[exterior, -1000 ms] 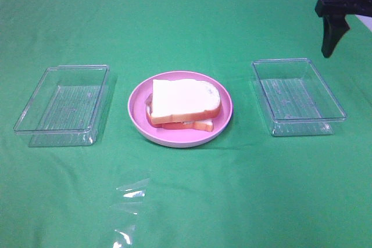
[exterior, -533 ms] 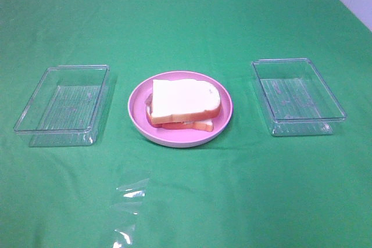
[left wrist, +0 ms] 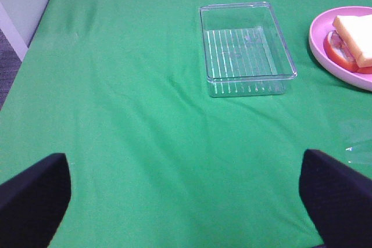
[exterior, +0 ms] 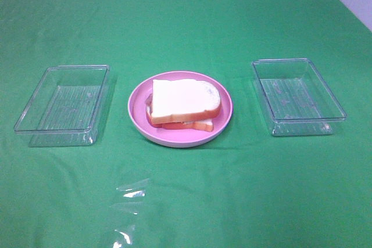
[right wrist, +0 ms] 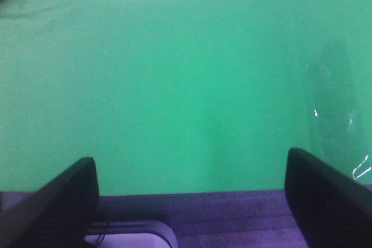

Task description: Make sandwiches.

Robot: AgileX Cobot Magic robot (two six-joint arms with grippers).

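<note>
A sandwich (exterior: 185,104) of two white bread slices with orange-brown crust and red filling between them lies on a round pink plate (exterior: 225,104) at the middle of the green table. Part of it shows in the left wrist view (left wrist: 351,42). Neither arm shows in the high view. My left gripper (left wrist: 186,198) is open and empty, far from the plate, above bare cloth. My right gripper (right wrist: 192,196) is open and empty, above the table's front edge.
An empty clear tray (exterior: 64,104) stands left of the plate; it also shows in the left wrist view (left wrist: 245,47). Another empty clear tray (exterior: 297,96) stands right of it. A clear plastic wrap piece (exterior: 129,193) lies at the front of the green cloth.
The right arm, seen at the top right edge a second ago, has left the high view. The sandwich, plate and trays have not moved.
</note>
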